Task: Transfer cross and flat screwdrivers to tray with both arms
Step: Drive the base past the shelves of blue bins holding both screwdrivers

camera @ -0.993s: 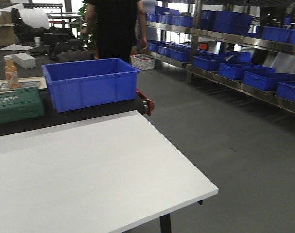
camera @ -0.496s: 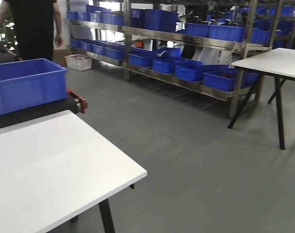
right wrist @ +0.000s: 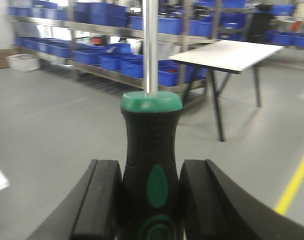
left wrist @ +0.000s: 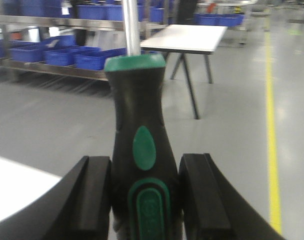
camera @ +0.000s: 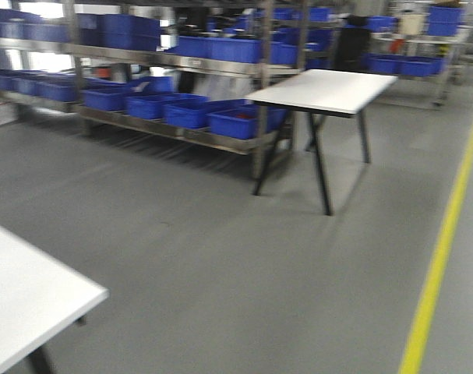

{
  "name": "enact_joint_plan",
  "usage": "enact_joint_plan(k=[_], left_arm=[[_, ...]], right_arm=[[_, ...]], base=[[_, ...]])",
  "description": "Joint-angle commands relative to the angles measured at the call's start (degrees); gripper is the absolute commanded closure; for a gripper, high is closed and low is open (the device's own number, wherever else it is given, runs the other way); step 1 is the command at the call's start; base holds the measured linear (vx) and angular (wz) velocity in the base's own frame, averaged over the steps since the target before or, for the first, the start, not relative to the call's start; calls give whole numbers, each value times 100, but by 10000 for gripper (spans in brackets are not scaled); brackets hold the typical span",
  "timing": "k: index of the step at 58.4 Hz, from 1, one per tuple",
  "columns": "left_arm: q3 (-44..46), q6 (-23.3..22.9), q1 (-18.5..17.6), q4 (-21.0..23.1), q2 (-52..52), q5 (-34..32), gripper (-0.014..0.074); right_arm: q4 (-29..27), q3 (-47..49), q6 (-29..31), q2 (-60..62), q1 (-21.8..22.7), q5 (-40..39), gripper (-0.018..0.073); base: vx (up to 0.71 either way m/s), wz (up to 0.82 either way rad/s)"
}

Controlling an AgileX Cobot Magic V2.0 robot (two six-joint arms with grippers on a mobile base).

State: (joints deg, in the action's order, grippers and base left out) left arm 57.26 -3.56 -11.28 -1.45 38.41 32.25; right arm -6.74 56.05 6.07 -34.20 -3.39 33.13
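So, both wrist views show pretty much the same thing. The left gripper (left wrist: 144, 197) is closed to handle width on the first screwdriver (left wrist: 140, 120). Its two black fingers (left wrist: 94, 195) press on either side of the fat black-and-green handle, down toward the butt end. The silver shaft (left wrist: 130, 25) runs straight up off the top of the frame, so the tip is out of view and I can't say whether this is the cross or the flat one. The right gripper (right wrist: 150, 200) is the same deal, jaws snug on the handle of the second screwdriver (right wrist: 152, 150), shaft pointing up and the tip cut off too. Both tools are held in the air over the grey floor (camera: 220, 257), each upright between its fingers. A corner of the near white table (camera: 26, 300) pokes in at lower left, off to the side of what's being held. As for containers, rows of blue bins (camera: 193, 113) sit on a long steel rack (camera: 174, 61) along the back, but it's all motion-blurred and I can't tell what's in them. A white mesh basket (right wrist: 22, 61) stands on the floor by the rack's far end, contents unreadable. A second white table (camera: 322, 89) on black legs stands just in front of the rack, and a yellow line (camera: 439, 257) runs along the floor to the right.
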Motion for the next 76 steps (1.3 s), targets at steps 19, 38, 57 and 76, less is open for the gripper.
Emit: enact_joint_plan(k=[19,38,57,76], left_arm=[[166,-15,-27,26,4,-542,594],[166,-15,-27,26,4,-542,594],[166,-15,-27,26,4,-542,594],[166,-15,-27,26,4,-542,594]], right_arm=[[-6,154,12,-21,13,-516,567],[-6,154,12,-21,13,-522,567],[-6,154,12,-21,13,-516,567],[-6,154,12,-21,13,-516,567]], base=[[18,-76],[25,-46],[34,-8],[43,17]])
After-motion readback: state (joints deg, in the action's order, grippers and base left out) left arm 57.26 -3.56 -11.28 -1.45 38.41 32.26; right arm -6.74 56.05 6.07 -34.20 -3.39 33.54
